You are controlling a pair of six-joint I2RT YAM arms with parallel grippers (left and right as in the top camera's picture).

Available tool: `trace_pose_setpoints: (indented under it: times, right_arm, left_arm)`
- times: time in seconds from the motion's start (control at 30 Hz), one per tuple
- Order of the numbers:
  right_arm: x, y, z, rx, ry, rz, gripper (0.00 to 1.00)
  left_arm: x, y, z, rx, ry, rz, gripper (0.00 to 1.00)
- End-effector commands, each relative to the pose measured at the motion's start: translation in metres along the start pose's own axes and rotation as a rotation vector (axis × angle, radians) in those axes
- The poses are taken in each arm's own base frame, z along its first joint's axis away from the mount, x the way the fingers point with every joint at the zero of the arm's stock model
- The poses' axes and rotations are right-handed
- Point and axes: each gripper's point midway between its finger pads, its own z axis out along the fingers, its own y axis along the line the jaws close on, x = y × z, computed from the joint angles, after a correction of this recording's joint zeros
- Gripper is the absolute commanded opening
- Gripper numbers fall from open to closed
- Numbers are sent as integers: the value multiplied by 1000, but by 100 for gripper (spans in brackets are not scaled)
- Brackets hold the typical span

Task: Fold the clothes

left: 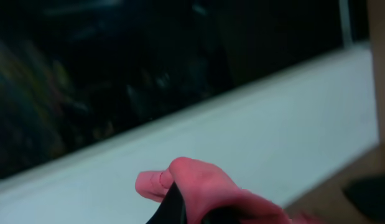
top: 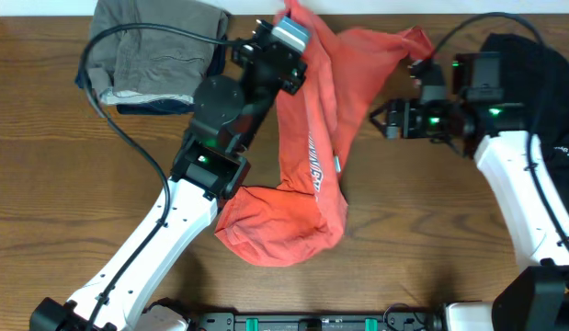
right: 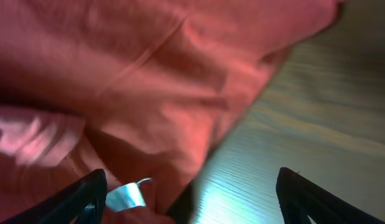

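The coral-red T-shirt [top: 307,138] hangs in a long drape from the table's far edge down to a bunched heap near the front, its white lettering running along a fold. My left gripper [top: 287,26] is shut on the shirt's top end and holds it up; the left wrist view shows red cloth [left: 198,183] pinched between the fingers [left: 180,202]. My right gripper [top: 383,119] is open, just right of the shirt. In the right wrist view its fingers [right: 192,177] are spread wide at the shirt's edge [right: 136,81], near a white tag [right: 125,196]. The black garment [top: 532,69] lies at far right.
A stack of folded grey clothes [top: 155,51] sits at the back left, beside the left arm's cable. The wooden table [top: 431,239] shows bare wood at front right and front left. The right arm stands over the black garment.
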Motion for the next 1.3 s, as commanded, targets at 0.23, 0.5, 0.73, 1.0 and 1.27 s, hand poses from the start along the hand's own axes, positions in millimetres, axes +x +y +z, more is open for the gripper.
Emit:
trace_pose_setpoints:
  times: [0.23,0.5,0.73,1.0,1.27]
  right_arm:
    - [9,99,30,-209,17,-145,85]
    - [12,131,36,-268,4,-221,84]
    - [15,140,36,-304,11,-238,84]
    - [20,147,54,-178,-22,-319,84]
    - [34,139,109,-104,-22,-315,78]
  left_arm:
    - [-51,32,11,-130,-103,16,6]
    - [-33,58,19,-222,-56,49,6]
    - [-22,91,21,-291,-43,65,6]
    - [-34,99,20,-313,-91,48,6]
    - [-63,104,19,-324,-158,26,6]
